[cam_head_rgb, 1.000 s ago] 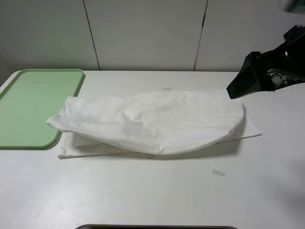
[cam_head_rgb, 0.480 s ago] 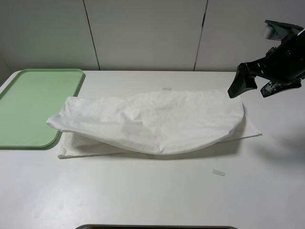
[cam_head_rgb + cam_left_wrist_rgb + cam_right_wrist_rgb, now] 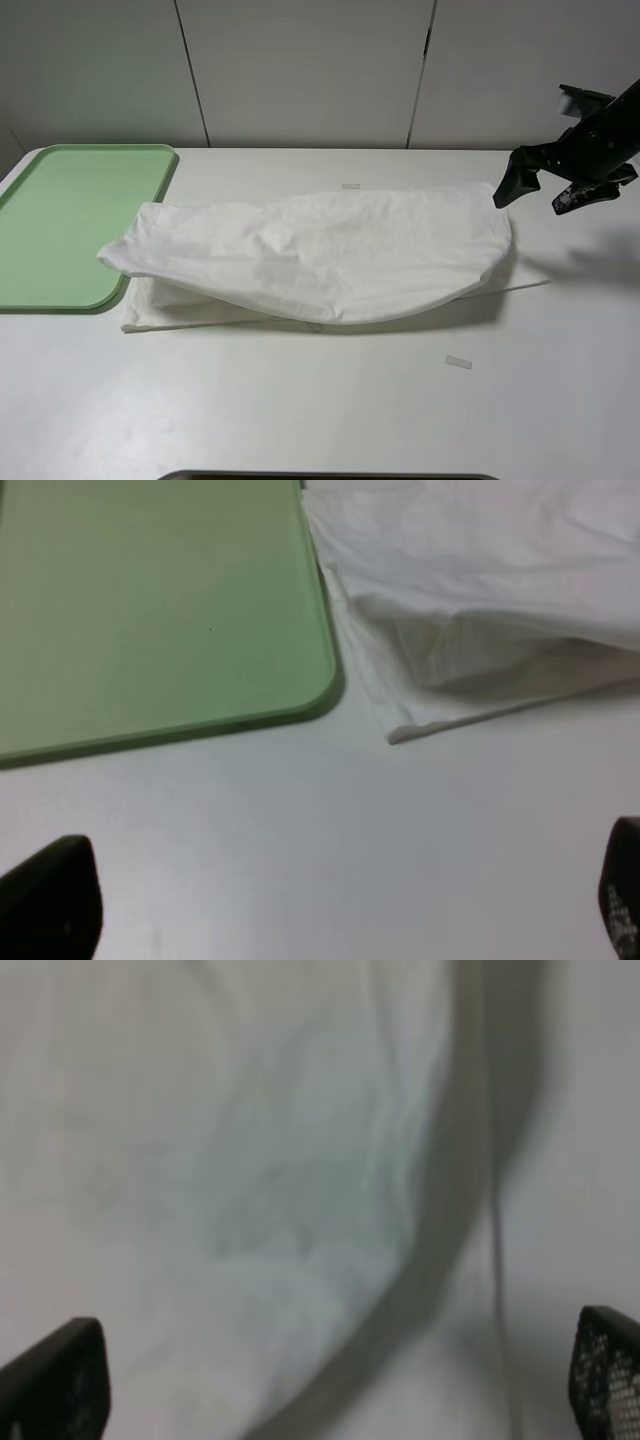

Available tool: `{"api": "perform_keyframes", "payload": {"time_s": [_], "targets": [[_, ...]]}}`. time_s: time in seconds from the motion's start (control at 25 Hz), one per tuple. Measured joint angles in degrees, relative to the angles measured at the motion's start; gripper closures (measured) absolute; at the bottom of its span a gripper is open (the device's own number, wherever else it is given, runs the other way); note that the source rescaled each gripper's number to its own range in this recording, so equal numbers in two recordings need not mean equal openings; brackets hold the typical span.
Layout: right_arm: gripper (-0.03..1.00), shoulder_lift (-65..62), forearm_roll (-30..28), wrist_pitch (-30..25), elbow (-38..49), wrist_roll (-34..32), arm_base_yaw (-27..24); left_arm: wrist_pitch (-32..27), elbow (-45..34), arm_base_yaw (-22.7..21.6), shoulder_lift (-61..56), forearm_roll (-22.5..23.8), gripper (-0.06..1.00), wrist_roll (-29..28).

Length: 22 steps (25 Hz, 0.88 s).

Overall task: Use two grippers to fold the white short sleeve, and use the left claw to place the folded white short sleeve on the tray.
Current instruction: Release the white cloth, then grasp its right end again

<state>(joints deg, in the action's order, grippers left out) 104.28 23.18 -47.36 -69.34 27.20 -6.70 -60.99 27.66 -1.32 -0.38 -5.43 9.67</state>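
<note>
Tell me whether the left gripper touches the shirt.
Apart. The left wrist view shows bare table between the shirt and the left gripper, whose open jaws hold nothing.

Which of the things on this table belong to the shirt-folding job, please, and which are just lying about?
For the job: shirt, tray, left claw, right claw, both open.
Lying about: far tape strip behind the shirt, near tape strip in front of it.
</note>
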Motion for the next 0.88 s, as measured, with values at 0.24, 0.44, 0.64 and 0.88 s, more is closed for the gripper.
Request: {"api": "perform_keyframes", "payload": {"time_s": [0.24, 0.44, 0.64, 0.88], "targets": [[-0.03, 8.13, 0.0, 4.38, -2.75, 4.54, -1.79, 0.0, 0.0, 0.0, 0.0, 0.0, -0.06, 0.0], [-0.03, 12.23, 2.65, 8.0, -3.42, 9.22, -1.79, 0.0, 0.0, 0.0, 0.0, 0.0, -0.06, 0.0], [-0.03, 14.51, 5.25, 9.27, -3.48, 12.06, -1.79, 0.0, 0.0, 0.0, 0.0, 0.0, -0.06, 0.0], [-0.03, 17.54, 7.33, 10.94, -3.48, 15.0, -1.79, 0.0, 0.0, 0.0, 0.0, 0.0, -0.06, 0.0]]}}
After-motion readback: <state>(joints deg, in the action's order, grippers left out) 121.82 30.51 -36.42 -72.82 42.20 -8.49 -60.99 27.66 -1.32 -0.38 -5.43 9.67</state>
